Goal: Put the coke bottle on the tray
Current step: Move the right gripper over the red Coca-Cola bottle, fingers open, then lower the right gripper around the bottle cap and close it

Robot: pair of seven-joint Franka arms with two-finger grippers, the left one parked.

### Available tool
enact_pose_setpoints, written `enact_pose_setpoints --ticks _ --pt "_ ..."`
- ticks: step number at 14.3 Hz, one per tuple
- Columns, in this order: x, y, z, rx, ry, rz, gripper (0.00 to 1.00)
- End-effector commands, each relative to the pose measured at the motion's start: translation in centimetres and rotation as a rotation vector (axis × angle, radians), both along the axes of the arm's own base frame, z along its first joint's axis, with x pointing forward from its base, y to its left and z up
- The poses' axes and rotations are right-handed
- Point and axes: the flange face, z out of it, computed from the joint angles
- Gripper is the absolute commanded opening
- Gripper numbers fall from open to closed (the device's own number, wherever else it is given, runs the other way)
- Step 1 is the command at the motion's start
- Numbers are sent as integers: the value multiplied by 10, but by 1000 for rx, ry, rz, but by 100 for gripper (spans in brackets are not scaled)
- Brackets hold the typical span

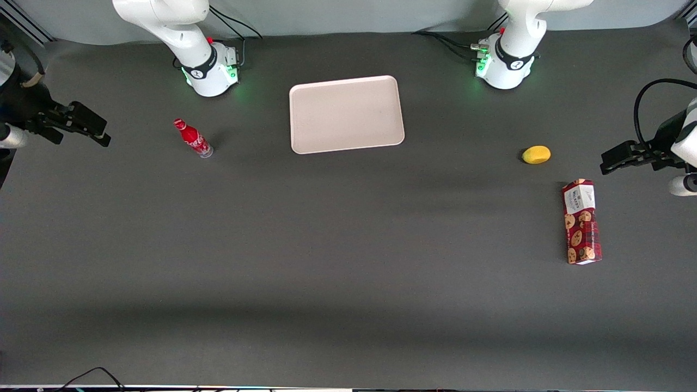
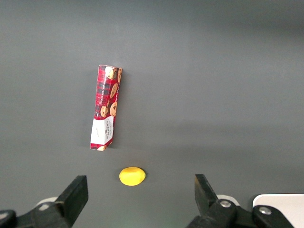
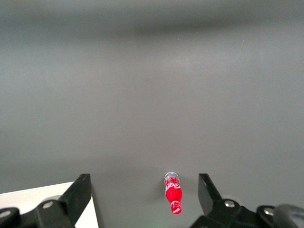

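Note:
The coke bottle [image 1: 193,139] is small and red with a red cap and a clear base, and it stands upright on the dark table. It is beside the tray [image 1: 347,114], toward the working arm's end. The tray is flat, pale pinkish-white, and has nothing on it. My right gripper [image 1: 102,133] hangs above the table, farther toward the working arm's end than the bottle, and is open and empty. In the right wrist view the bottle [image 3: 173,192] shows below and between the spread fingers of the gripper [image 3: 145,190], nearer one of them. A corner of the tray [image 3: 42,197] also shows there.
A yellow lemon-like fruit [image 1: 536,154] and a red cookie box [image 1: 581,221] lie toward the parked arm's end; both also show in the left wrist view, the fruit [image 2: 132,175] and the box [image 2: 106,108]. The working arm's base [image 1: 209,71] stands near the bottle.

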Motion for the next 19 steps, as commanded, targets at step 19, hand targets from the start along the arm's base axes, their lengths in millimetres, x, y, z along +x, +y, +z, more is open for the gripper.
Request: enact_pose_setpoints --ticks 19 --pt "-218 -17 -302 -63 66 -19 100"
